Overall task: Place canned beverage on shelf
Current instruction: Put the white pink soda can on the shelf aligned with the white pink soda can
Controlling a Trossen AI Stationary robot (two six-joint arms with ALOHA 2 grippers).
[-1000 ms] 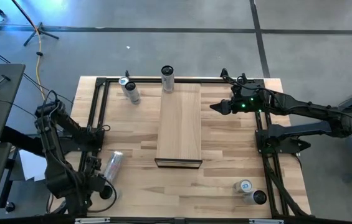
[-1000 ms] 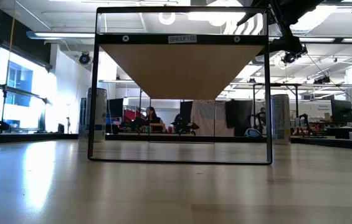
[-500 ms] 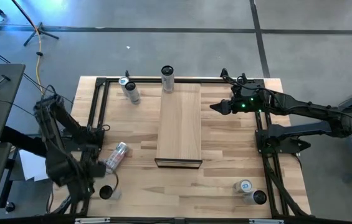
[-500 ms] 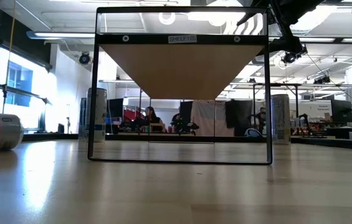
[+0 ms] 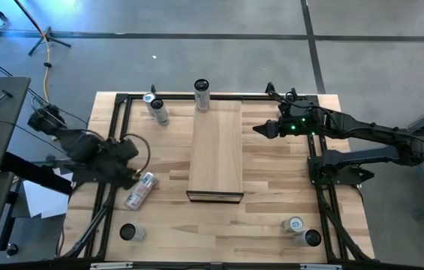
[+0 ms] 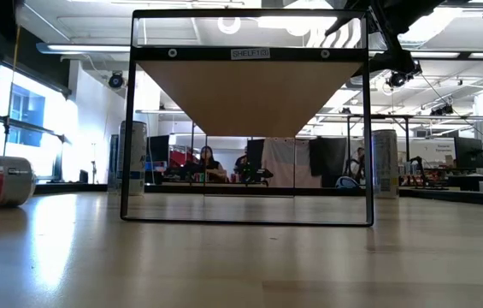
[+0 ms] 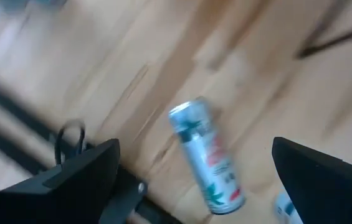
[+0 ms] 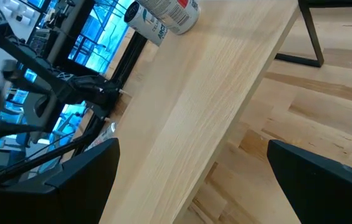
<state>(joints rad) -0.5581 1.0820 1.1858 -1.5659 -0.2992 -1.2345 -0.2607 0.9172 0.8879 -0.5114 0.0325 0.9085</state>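
The left gripper (image 5: 130, 148) hangs with its fingers spread wide and empty above the table's left side, just beside a can (image 5: 141, 190) lying on its side on the tabletop (image 5: 272, 217); the left wrist view looks down on that same can (image 7: 207, 157) between the two dark fingers. This can, silver with red and green print, is likely the one to take: a thin, smooth metal cylinder, light if empty and somewhat heavier if full, stiff enough for a firm pinch yet liable to dent, and free to roll while it lies flat. The safest hold seems to be across the middle of its body, jaws closing at right angles to its long axis. The shelf (image 5: 216, 150), a long pale board raised on a dark frame, stands in the table's middle, near the can, and already carries one upright can (image 5: 202, 95) at its far end. Other cans stand near the far left corner (image 5: 155, 107), near the left front edge (image 5: 127, 232) and at the right front (image 5: 302, 231). The right gripper (image 5: 260, 129) waits beside the shelf's right edge, fingers apart. The tabletop is smooth butcher block; beyond it the low view shows an open workshop with people (image 6: 207, 159) seated far back.
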